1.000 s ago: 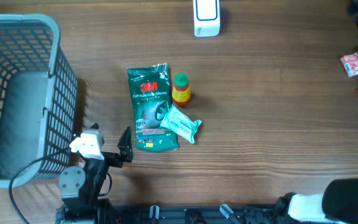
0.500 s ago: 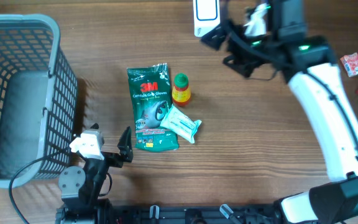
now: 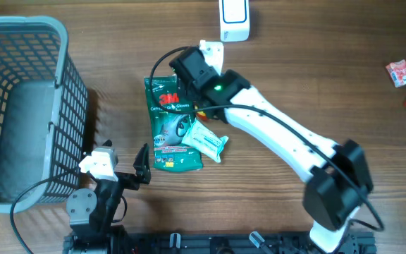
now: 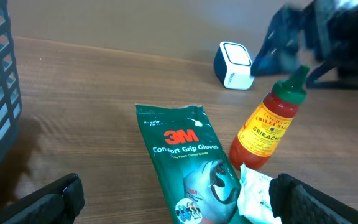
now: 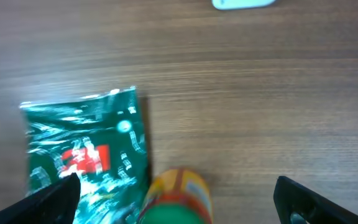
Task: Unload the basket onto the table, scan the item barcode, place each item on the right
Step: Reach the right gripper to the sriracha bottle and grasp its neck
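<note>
Nearest the base, the left gripper point(image 4: 179, 182) sat low over the table point(image 3: 316, 85) with its jaws spread wide and nothing between them. Its own camera showed only the two dark fingertips in the bottom corners. The overhead view placed it just beside the grey mesh basket point(image 3: 68, 134), of which the left wrist camera caught only a strip at its left edge.

Just past that gripper lay the green 3M gloves pack point(image 3: 169, 120), flat and face up. A pale wipes packet point(image 3: 206, 141) overlapped its lower right corner. In the left wrist view that packet was only a crumpled white edge at the bottom of the frame.

Beyond the packet, touching or just beside the pack's right edge, stood the Sriracha bottle point(image 4: 267, 127). The left wrist camera showed it upright, with a green cap and a readable label. From overhead the right arm covered most of it. The right wrist camera looked straight down on its top as an orange and green blur.

The right gripper point(image 5: 176, 182) hung above that bottle, jaws fully apart, gripping nothing. In the left wrist view it was a dark smear behind the cap.

Farthest out, the white scanner point(image 3: 233, 21) stood at the table's far edge, well apart from the items. Only the overhead view took in the red packets point(image 3: 400, 73) at far right.
</note>
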You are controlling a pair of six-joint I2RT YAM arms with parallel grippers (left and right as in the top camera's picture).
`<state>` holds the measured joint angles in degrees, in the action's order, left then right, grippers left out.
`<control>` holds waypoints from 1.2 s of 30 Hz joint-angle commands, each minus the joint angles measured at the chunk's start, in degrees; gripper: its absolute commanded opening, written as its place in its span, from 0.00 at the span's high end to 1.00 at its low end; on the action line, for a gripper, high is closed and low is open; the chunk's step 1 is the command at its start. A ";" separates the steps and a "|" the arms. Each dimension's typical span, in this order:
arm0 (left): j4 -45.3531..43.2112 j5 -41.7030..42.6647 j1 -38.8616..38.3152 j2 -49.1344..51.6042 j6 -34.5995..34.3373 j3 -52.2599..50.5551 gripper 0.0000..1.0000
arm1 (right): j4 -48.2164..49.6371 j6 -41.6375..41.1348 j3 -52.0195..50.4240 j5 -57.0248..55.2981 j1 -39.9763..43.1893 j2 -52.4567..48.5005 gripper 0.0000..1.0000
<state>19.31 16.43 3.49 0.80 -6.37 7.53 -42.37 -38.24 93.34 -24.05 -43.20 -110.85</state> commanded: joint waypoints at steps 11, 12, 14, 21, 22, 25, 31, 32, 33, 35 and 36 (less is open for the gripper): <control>-0.13 0.70 -0.26 -0.42 -0.33 -0.20 0.00 | 0.02 3.54 -0.37 -0.61 -0.07 -3.74 0.64; -0.13 0.70 -0.26 -0.42 -0.33 -0.20 0.00 | -1.07 5.68 0.02 -0.24 -0.07 -2.93 0.69; -0.13 0.70 -0.26 -0.42 -0.33 -0.20 0.00 | -3.19 7.85 0.83 -0.26 -0.07 -0.81 0.74; -0.13 0.70 -0.26 -0.42 -0.33 -0.20 0.00 | -5.29 25.88 0.94 12.31 2.12 8.48 0.73; -0.13 0.70 -0.26 -0.42 -0.33 -0.20 0.00 | -5.68 31.19 0.94 16.13 2.67 8.48 0.73; -0.13 0.70 -0.26 -0.42 -0.33 -0.20 0.00 | -8.76 50.27 0.11 29.29 4.68 7.89 0.73; -0.13 0.70 -0.26 -0.42 -0.33 -0.20 0.00 | -6.14 63.98 -0.81 43.91 10.12 6.75 0.73; -0.13 0.70 -0.26 -0.42 -0.33 -0.20 0.00 | -4.59 64.17 -0.81 44.92 10.78 6.75 0.73; -0.13 0.70 -0.26 -0.42 -0.33 -0.20 0.00 | -3.30 65.88 -0.81 46.84 11.54 6.64 0.73; -0.13 0.70 -0.26 -0.42 -0.33 -0.20 0.00 | -0.81 71.04 -0.81 51.52 13.09 5.92 0.72; -0.13 0.70 -0.26 -0.42 -0.33 -0.20 0.00 | 0.17 72.06 -0.81 52.57 13.57 5.49 0.72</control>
<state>19.33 16.43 3.49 0.80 -6.37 7.53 -44.60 25.52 92.66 19.64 -31.24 -103.70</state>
